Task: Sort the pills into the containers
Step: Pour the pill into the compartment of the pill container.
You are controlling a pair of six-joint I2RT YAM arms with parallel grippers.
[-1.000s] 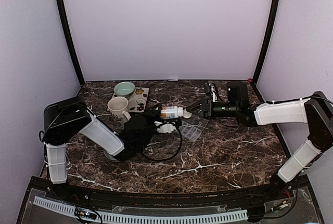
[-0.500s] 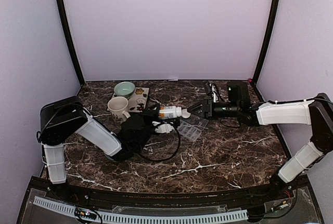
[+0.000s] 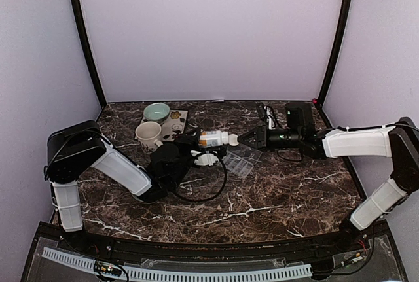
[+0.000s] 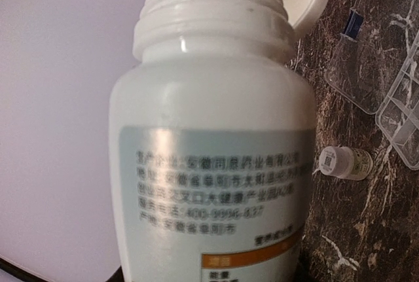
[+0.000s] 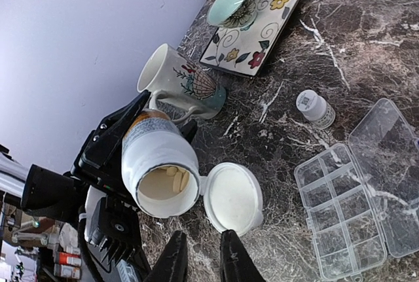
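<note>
My left gripper (image 3: 196, 142) is shut on a white pill bottle (image 3: 214, 140), held on its side above the table with its mouth toward the right arm. Its flip lid (image 5: 232, 197) hangs open. Pale pills (image 5: 171, 180) lie inside the bottle (image 5: 157, 161), which fills the left wrist view (image 4: 209, 151). My right gripper (image 3: 245, 138) is slightly open and empty, its tips (image 5: 201, 259) just short of the lid's edge. The clear pill organiser (image 3: 243, 160) lies open on the table below the right gripper, its compartments (image 5: 344, 213) bare and its lid (image 5: 389, 141) folded back.
A small white-capped bottle (image 5: 315, 108) stands next to the organiser (image 4: 399, 118) and also shows in the left wrist view (image 4: 345, 162). A patterned mug (image 3: 148, 135), a pale green bowl (image 3: 157, 110) and a floral square plate (image 3: 175, 125) sit at the back left. A black cable (image 3: 209, 193) loops over the table.
My left arm's wrist has shifted slightly to the left, and the bottle with it by a little. The right gripper has barely moved.
</note>
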